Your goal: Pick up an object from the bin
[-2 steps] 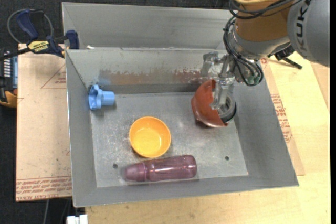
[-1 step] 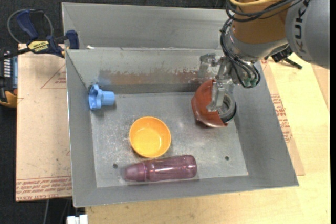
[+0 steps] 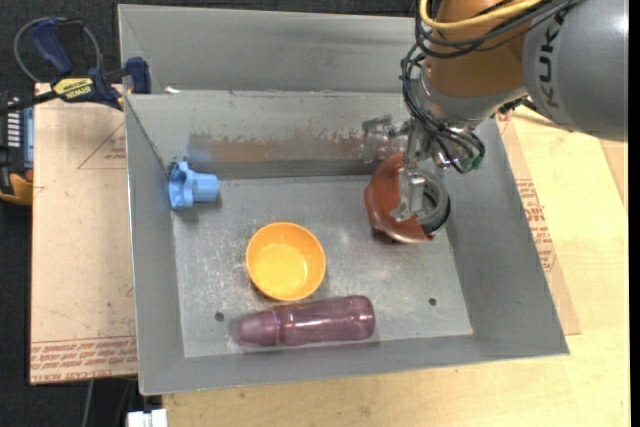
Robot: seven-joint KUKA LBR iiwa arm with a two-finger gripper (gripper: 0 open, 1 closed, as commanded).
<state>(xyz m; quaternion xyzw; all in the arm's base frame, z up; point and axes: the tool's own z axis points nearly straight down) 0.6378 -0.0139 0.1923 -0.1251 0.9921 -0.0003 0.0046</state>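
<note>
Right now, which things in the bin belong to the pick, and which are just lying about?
On the job: gripper, at the right; dark red round dish right at it.
Lying about: orange bowl, middle; purple bottle, near edge; blue plastic piece, left.

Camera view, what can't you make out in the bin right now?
- Red thing, on the right of the bin: the end effector covers its right part, so its kind and whole shape are unclear.
- Blue thing, on the left: too small to tell what it is.
- Far right corner of the bin: hidden behind the arm's orange cover.
</note>
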